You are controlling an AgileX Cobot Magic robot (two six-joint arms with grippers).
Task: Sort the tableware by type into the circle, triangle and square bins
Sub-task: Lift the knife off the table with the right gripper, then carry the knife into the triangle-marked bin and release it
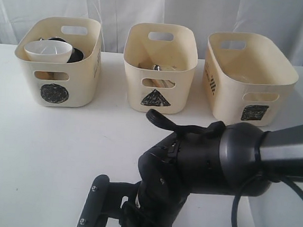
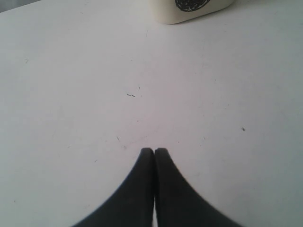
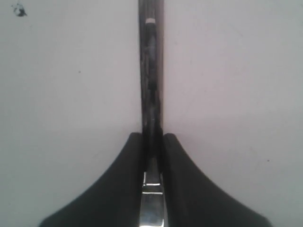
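Cream plastic tubs with oval cut-out handles stand in a row at the back of the white table (image 1: 42, 152); the tub marked with a black scribbled circle (image 1: 78, 92) is on the left, the tub marked with a black triangle (image 1: 130, 90) in the middle, and the tub marked with a black square (image 1: 231, 102) on the right; a small white bowl (image 1: 48, 51) sits high in the circle tub, and pale wooden chopsticks (image 1: 162, 83) show through the front cut-out of the triangle tub; what lies in the square tub is too faint to tell; the dark right arm (image 1: 206, 155) reaches across the front of the table toward the lower middle and hides the spot beneath it; the right gripper (image 3: 152, 138) is closed narrow on a slim shiny steel utensil (image 3: 151, 71), one black finger pressed to each side of its handle; whether it is the fork or the spoon cannot be told, nor whether it lies on the table or is raised; the left gripper (image 2: 154, 151) has its two black fingers pressed together with nothing between them, above bare table near the circle tub
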